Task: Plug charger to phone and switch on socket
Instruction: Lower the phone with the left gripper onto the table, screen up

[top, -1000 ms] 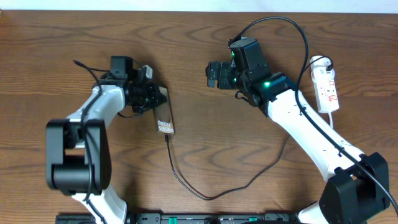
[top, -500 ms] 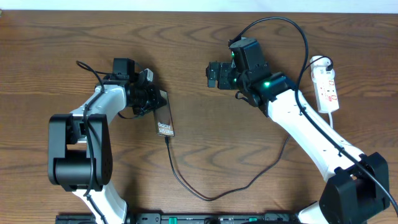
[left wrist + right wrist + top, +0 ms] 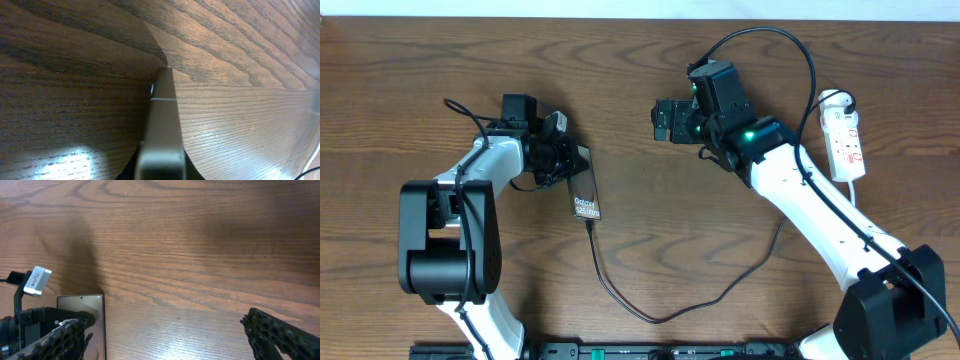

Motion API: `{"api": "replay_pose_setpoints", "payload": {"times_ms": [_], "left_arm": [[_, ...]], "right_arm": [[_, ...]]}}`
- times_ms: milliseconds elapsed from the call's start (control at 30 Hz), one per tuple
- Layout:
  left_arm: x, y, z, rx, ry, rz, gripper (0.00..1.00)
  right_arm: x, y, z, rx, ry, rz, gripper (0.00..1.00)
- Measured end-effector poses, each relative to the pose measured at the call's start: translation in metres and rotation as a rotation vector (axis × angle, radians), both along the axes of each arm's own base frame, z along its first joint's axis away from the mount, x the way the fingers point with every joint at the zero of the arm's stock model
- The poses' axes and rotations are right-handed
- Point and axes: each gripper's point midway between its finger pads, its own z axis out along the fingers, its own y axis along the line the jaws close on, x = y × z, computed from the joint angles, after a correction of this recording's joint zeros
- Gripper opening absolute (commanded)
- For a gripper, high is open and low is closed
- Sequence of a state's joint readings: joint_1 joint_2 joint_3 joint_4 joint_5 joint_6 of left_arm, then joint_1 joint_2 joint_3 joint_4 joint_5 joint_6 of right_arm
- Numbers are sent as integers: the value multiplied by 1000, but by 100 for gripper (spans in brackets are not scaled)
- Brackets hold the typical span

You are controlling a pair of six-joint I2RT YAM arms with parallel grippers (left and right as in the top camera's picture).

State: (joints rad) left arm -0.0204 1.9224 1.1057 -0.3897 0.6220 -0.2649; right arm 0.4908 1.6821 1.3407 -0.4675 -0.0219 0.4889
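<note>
Left fingers clamped on the phone's top end, tilted on tabletop. Charger looks seated at its bottom. Right fingers wide open, empty. I'd swing them to socket and press its switch squarely.

Left, the phone; far right, the socket; charger between

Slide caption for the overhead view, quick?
Left jaws grip the phone, charger trailing from its lower end; right jaws open, socket far right.

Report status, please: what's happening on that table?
Left pincer shut on phone. Right pincer open, empty. Charger cable meets phone's lower end. Power strip untouched.
</note>
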Motion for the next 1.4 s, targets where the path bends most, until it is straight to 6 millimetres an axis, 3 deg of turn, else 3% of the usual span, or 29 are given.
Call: {"api": "replay_pose_setpoints", "payload": {"times_ms": [400, 533, 933, 1300, 1400], "left_arm": [[-2, 0, -2, 0, 16, 4, 17], [-4, 1, -3, 3, 25, 8, 37], [-6, 1, -5, 6, 42, 11, 38], [-16, 23, -9, 147, 106, 47, 41], [-18, 28, -9, 181, 113, 53, 47]], "right_arm": [[0, 0, 0, 0, 0, 0, 99], [0, 0, 0, 0, 0, -1, 99], [0, 0, 0, 0, 0, 0, 99], [0, 0, 0, 0, 0, 0, 99], [0, 0, 0, 0, 0, 0, 99]]}}
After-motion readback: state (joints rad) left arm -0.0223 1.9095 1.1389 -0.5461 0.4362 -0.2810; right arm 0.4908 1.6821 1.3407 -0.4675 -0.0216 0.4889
